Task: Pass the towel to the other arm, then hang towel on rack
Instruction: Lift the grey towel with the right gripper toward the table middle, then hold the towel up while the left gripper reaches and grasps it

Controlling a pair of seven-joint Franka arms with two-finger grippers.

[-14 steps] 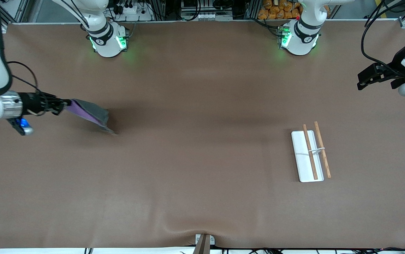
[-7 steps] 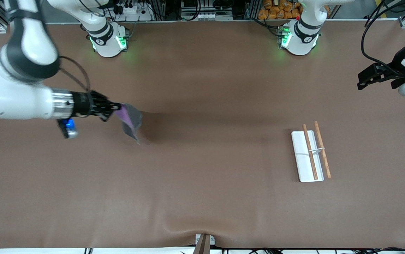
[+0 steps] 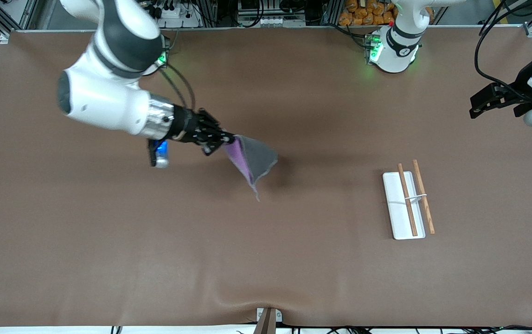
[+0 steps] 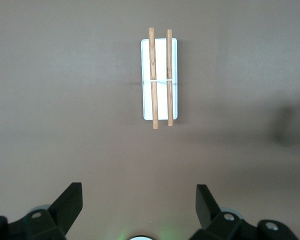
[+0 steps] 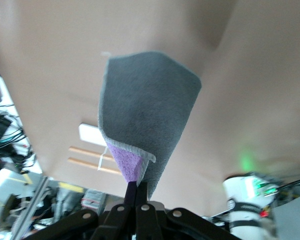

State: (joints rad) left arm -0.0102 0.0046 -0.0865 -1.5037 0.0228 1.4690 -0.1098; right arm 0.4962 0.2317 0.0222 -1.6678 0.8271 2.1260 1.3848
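Towel (image 3: 253, 160): light, limp cloth dangling above the desk (image 3: 266, 260), well apart from the rack (image 3: 407, 199), pinched by one corner in right end effector (image 3: 225, 140); free hanging edge suits left end effector (image 3: 477, 105), waiting wide.

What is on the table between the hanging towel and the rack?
Nothing: the front view shows only bare brown table between the towel and the rack.

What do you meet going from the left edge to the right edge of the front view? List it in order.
right gripper shut on the towel, up over the table → towel hanging from it → rack on the table → left gripper, open, waiting at the left arm's end of the table.
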